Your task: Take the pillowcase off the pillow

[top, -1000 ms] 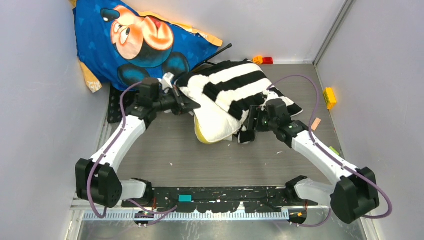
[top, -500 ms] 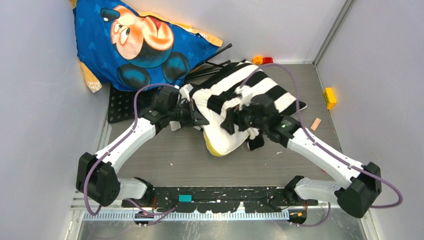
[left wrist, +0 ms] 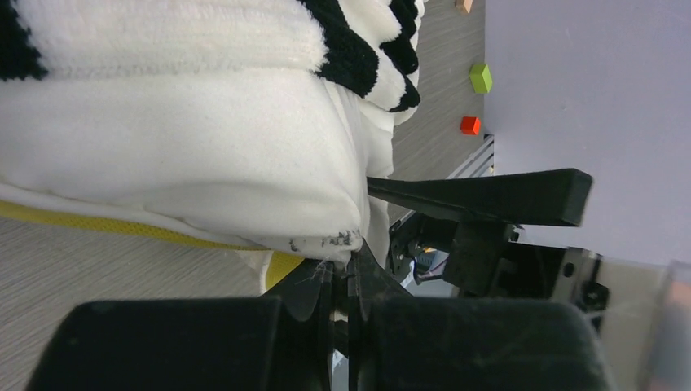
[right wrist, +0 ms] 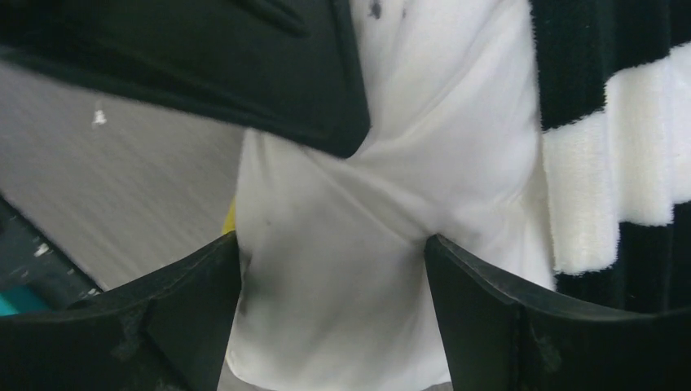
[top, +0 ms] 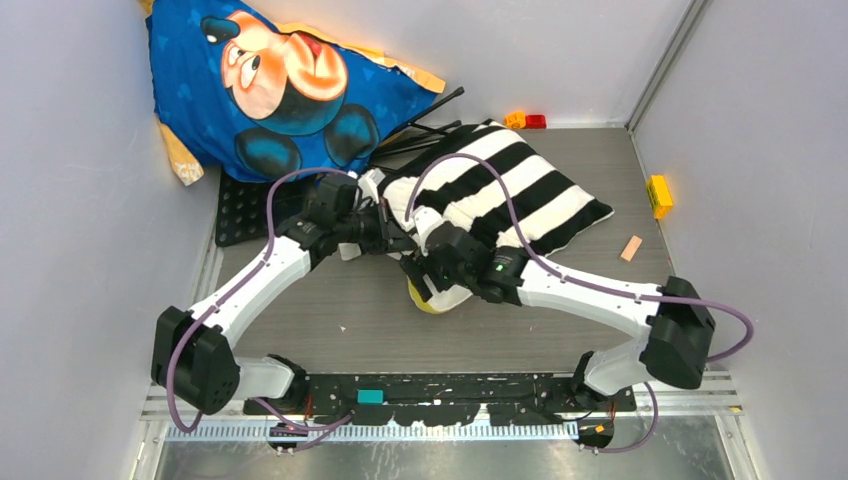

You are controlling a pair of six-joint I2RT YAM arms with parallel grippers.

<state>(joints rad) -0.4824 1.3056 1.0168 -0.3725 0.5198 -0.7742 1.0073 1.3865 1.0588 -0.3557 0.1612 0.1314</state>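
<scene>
The black and cream striped pillowcase (top: 500, 190) covers the far part of the white pillow (top: 445, 297), whose near end with a yellow edge sticks out. My left gripper (top: 400, 238) is shut on the pillow's exposed corner; in the left wrist view its jaws (left wrist: 350, 257) pinch the white fabric (left wrist: 179, 155) below the stripes (left wrist: 358, 57). My right gripper (top: 425, 268) is open, its fingers spread on either side of the bulging white pillow end (right wrist: 342, 269), with the striped pillowcase (right wrist: 603, 163) to its right.
A blue Mickey Mouse cushion (top: 270, 80) leans in the back left corner. A black perforated plate (top: 235, 210) lies at the left. A yellow block (top: 658, 192), orange and red blocks (top: 525, 120) and a small peach piece (top: 630, 247) lie near the walls.
My right arm has swung left, from the pillowcase's near edge across to the exposed white pillow end. My left gripper moved lower and slightly toward the near side, still shut on the corner.
</scene>
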